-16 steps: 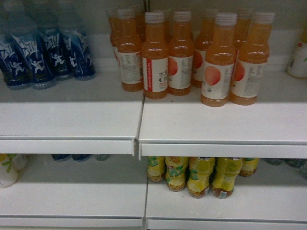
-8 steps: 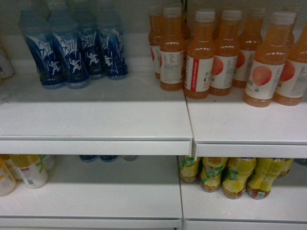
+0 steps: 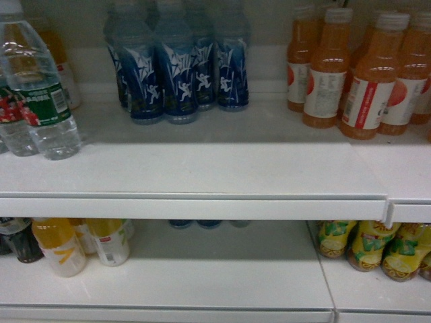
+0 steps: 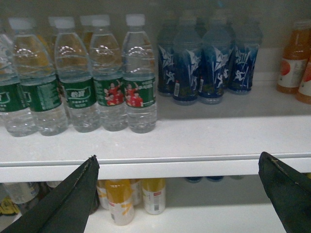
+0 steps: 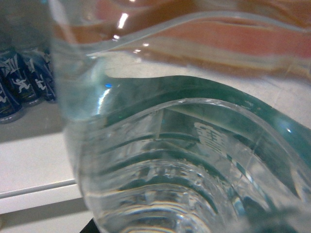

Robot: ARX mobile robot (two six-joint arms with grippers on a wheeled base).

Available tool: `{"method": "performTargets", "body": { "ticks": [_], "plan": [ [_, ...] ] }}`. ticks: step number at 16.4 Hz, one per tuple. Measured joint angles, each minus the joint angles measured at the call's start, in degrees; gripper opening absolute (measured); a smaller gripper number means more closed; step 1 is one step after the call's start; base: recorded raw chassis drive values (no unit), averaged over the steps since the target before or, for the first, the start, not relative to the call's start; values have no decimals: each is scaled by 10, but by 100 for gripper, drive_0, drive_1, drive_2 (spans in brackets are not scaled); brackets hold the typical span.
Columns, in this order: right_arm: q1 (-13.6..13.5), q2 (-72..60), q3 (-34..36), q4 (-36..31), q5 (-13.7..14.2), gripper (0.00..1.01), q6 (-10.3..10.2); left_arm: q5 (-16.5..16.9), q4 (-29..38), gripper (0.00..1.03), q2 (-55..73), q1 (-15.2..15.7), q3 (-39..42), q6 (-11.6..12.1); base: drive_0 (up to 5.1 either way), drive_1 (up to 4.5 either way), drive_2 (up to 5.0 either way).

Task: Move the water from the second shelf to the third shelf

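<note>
The right wrist view is filled by a clear ribbed green-labelled water bottle (image 5: pixel 184 160), apparently held, though the right gripper's jaws stay unseen; left gripper (image 4: pixel 177 194) gapes wide. A loose grasp risks dropping it beside the blue-labelled drink bottles (image 3: pixel 178 74).

On the upper shelf (image 3: pixel 202 178), water bottles (image 3: pixel 37 101) are stood at the far left, sports drink bottles (image 3: pixel 175 74) are grouped behind the middle, and juice bottles (image 3: pixel 350 77) are set at the right. The near part of that shelf is left bare. On the lower shelf (image 3: pixel 202 282), small bottles (image 3: pixel 81 245) are placed at the left and tea bottles (image 3: pixel 377 245) at the right.
</note>
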State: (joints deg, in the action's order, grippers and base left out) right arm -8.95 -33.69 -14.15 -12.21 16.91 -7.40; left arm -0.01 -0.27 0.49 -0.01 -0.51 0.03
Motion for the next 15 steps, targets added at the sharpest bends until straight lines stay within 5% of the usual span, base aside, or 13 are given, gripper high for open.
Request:
{"method": "performTargets", "body": {
  "ticks": [15],
  "plan": [
    [0, 0, 0, -1, 0, 40, 0, 0, 1, 98, 0, 0, 0, 0, -507, 239, 239]
  ]
}}
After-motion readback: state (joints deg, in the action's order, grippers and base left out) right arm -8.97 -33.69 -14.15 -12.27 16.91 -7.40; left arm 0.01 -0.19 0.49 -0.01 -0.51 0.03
